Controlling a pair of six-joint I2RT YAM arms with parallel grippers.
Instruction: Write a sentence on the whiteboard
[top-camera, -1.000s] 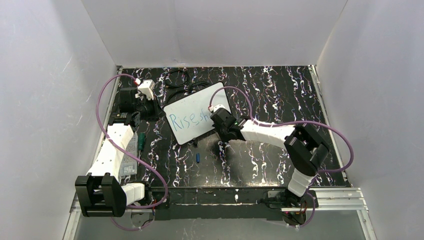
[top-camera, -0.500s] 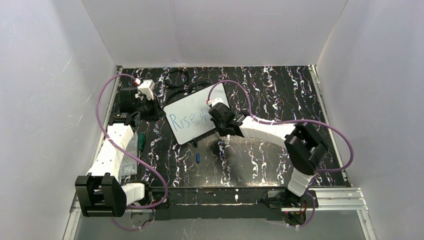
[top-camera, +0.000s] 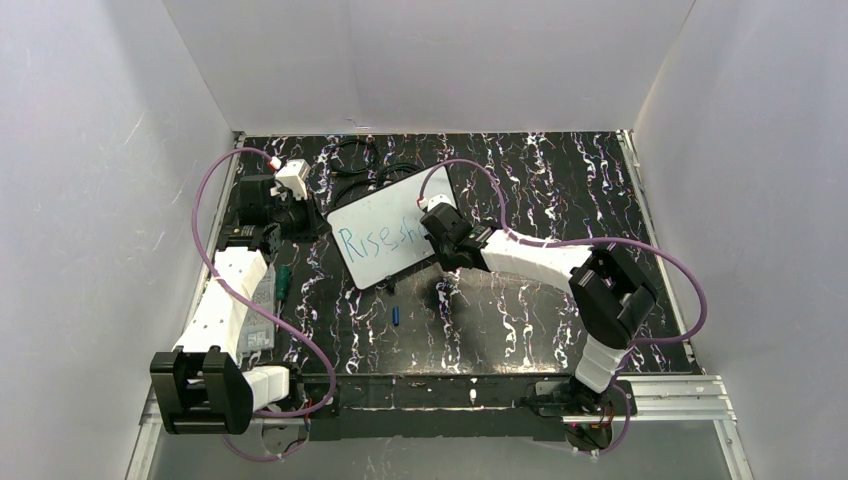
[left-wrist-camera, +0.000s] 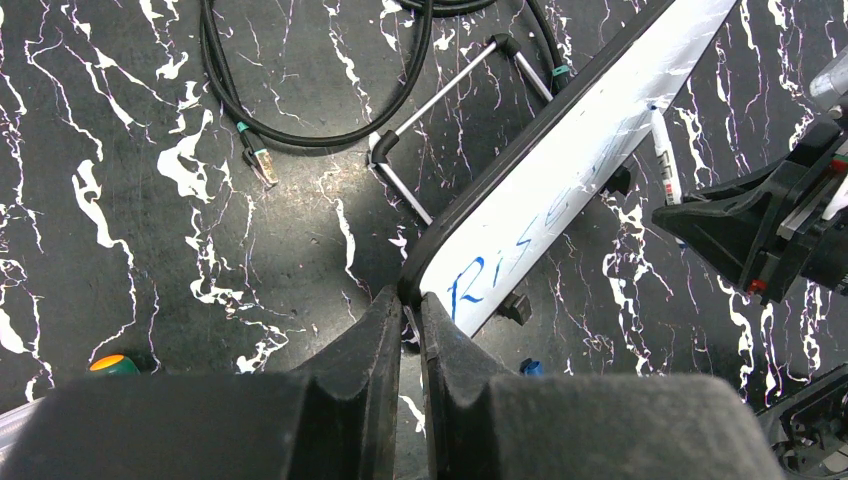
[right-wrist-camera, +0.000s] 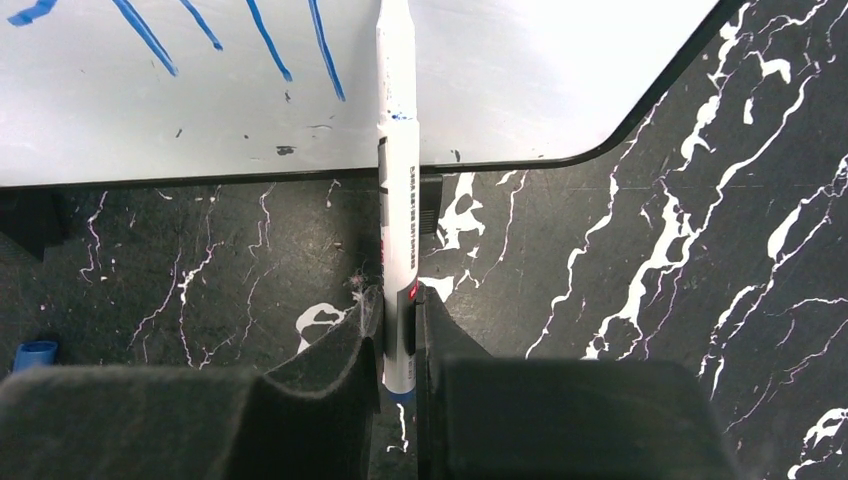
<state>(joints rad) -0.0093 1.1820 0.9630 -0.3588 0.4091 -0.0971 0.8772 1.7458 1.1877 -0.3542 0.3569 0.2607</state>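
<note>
The whiteboard (top-camera: 375, 222) stands tilted on a wire stand at mid table. It also shows in the left wrist view (left-wrist-camera: 590, 150) and the right wrist view (right-wrist-camera: 520, 70). The sentence (top-camera: 372, 238) in blue reads "Rise sh" before the right arm hides the rest. My left gripper (left-wrist-camera: 411, 318) is shut on the whiteboard's left corner. My right gripper (right-wrist-camera: 400, 318) is shut on a white marker (right-wrist-camera: 397, 190), whose tip is against the board just right of the last blue strokes (right-wrist-camera: 260, 40).
A blue marker cap (top-camera: 397, 315) lies on the black marbled table in front of the board, and shows in the right wrist view (right-wrist-camera: 35, 353). Black cables (left-wrist-camera: 300, 90) and the wire stand (left-wrist-camera: 440, 100) lie behind the board. A green-orange tool (top-camera: 283, 283) lies at the left.
My right gripper with the marker has shifted slightly up and to the right along the board. The left arm and the board have not moved.
</note>
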